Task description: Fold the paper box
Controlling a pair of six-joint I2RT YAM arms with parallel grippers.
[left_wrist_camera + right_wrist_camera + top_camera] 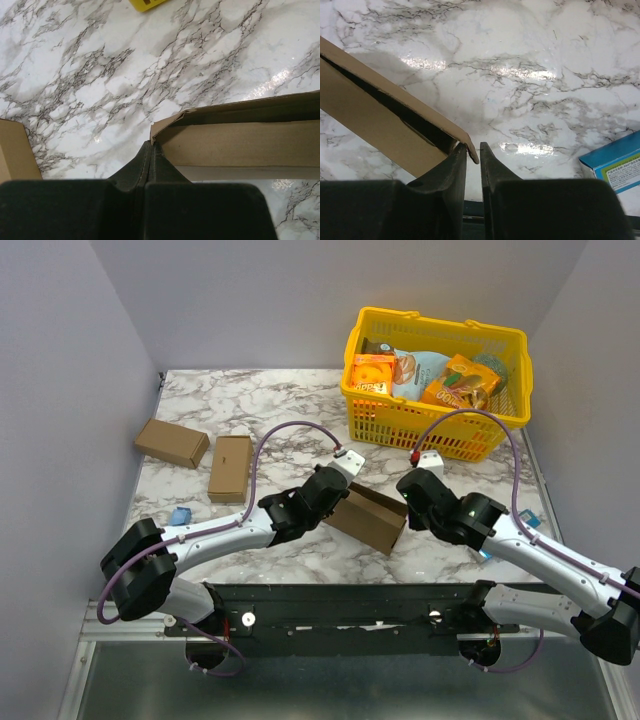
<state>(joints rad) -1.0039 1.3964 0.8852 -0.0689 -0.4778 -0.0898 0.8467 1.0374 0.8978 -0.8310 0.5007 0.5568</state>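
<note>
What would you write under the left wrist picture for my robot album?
The left hand, shut, pinches a corner of the paper box above the marble table.

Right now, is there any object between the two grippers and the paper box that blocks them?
Nothing visible does. The left gripper is shut on one corner of the paper box, and the right gripper has a corner of the opposite end between its fingers. Mostly bare marble table lies around them.

The left claw (150, 150) is pressed shut at a corner of the paper box (240, 145) — its open brown panels held above the marble worktop (125, 65), another cardboard edge (15, 150) at left.
</note>
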